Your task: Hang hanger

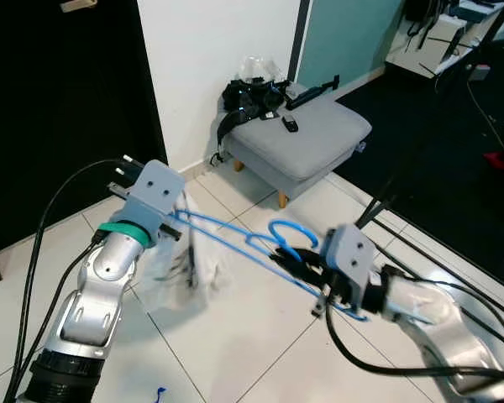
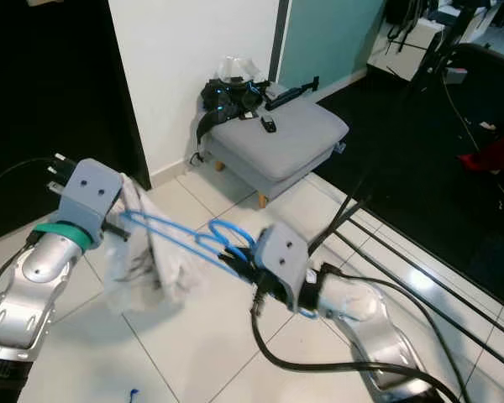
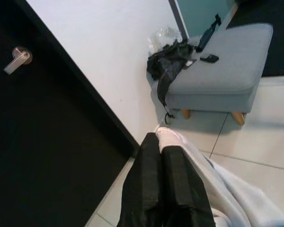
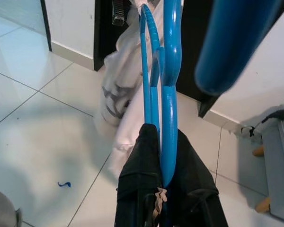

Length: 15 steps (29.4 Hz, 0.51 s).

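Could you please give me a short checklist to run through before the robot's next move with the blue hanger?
1. Right gripper shut on the blue hanger: ok, its fingers clamp the frame near the hook.
2. Left gripper shut on the white garment: ok, cloth is pinched at the fingertips.
3. Garment seated on the hanger: cannot tell; it droops at the hanger's far end.
4. Hanger hook free: ok, nothing is caught in it.
5. Rail or peg to hang on: ok, a black rack stands at the right.
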### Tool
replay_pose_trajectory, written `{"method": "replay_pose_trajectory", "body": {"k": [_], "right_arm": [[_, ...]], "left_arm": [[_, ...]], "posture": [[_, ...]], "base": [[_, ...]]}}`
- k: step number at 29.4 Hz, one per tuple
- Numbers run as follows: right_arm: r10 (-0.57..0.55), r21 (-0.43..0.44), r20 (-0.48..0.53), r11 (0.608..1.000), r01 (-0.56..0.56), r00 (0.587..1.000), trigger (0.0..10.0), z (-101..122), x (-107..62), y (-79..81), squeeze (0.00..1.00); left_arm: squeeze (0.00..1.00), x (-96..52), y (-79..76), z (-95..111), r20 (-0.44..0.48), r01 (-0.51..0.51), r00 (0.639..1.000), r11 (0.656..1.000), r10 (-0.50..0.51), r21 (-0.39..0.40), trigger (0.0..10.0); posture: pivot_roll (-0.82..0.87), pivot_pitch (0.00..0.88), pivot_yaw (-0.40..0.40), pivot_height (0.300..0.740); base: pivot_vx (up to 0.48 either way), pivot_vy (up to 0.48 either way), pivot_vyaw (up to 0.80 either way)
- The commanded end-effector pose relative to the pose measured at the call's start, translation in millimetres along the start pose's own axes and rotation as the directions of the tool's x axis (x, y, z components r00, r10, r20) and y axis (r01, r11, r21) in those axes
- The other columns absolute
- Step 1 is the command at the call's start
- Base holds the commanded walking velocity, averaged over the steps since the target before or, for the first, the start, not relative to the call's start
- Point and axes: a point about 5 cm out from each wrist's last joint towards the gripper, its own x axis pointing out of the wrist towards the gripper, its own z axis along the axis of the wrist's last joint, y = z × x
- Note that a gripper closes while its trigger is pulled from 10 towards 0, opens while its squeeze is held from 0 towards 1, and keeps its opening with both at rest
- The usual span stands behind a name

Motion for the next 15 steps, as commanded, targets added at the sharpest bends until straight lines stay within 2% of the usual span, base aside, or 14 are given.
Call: {"method": "replay_pose_trajectory", "body": {"k": [1, 6, 10, 15], "right_arm": [[-0.002, -0.002, -0.001, 1.0, 0.002, 1.0, 10.0, 0.8, -2.9, 0.7, 0.0], [-0.036, 0.0, -0.023, 0.999, 0.036, 0.999, 10.0, -5.2, -3.1, -0.5, 0.0], [-0.069, 0.006, -0.031, 0.998, 0.069, 0.997, 10.0, -9.5, 4.5, -0.3, 0.0], [-0.059, 0.011, -0.033, 0.998, 0.06, 0.998, 10.0, -10.5, 6.1, 0.6, 0.0]], "left_arm": [[0.0, 1.5, 4.6, 2.4, 0.005, -0.031, 1.0, 1.0, 0.031, -0.001, 10.0], [0.0, 1.6, 2.4, 5.6, 0.017, -0.016, 1.0, 1.0, 0.016, -0.01, 10.0], [0.0, 0.3, 1.0, 5.7, 0.023, -0.01, 1.0, 1.0, 0.01, 0.001, 10.0], [0.0, -0.6, 3.3, 4.2, 0.02, -0.026, 0.999, 0.999, 0.026, 0.018, 10.0]], "posture": [[-0.06, 0.086, 0.054, 0.74], [-0.07, 0.085, 0.058, 0.74], [-0.05, 0.083, 0.057, 0.74], [-0.05, 0.084, 0.054, 0.74]], "base": [[0.0, 0.0, 0.0], [0.0, 0.0, 0.0], [0.0, 0.0, 0.0], [0.0, 0.0, 0.0]]}}
